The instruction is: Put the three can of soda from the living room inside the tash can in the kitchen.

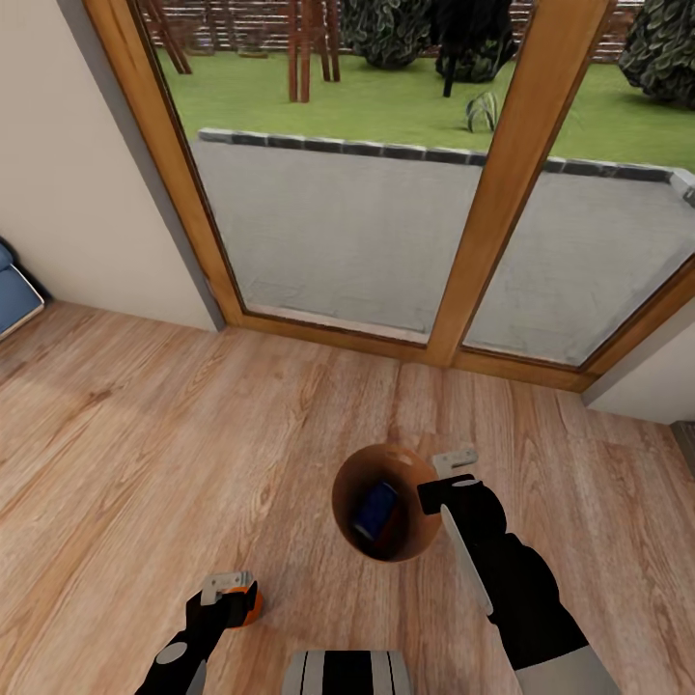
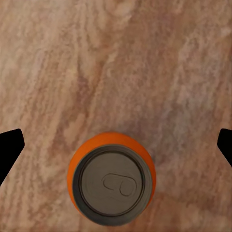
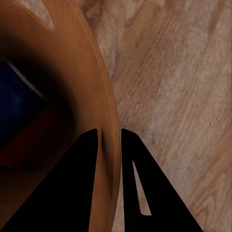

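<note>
The right gripper [image 1: 454,473] is clenched on the rim of the bin [image 1: 362,483], one finger inside the wall and one outside, and seems to hold it just above the wood floor [image 1: 145,434]. A dark blue can [image 1: 376,510] lies inside the bin; the right wrist view also shows a reddish shape beneath it, perhaps a second can, though that is too dark to tell. An orange can [image 2: 111,181] stands upright on the floor between the released fingers of the left gripper [image 1: 230,585], untouched by either.

So at least one can is binned, and the orange one looks next to be grasped. The bin sits in the living room by the glass doors [image 1: 386,193], so carrying it to the kitchen remains. The floor around both arms is open; the door frame and the wall [image 1: 77,193] lie well ahead.
</note>
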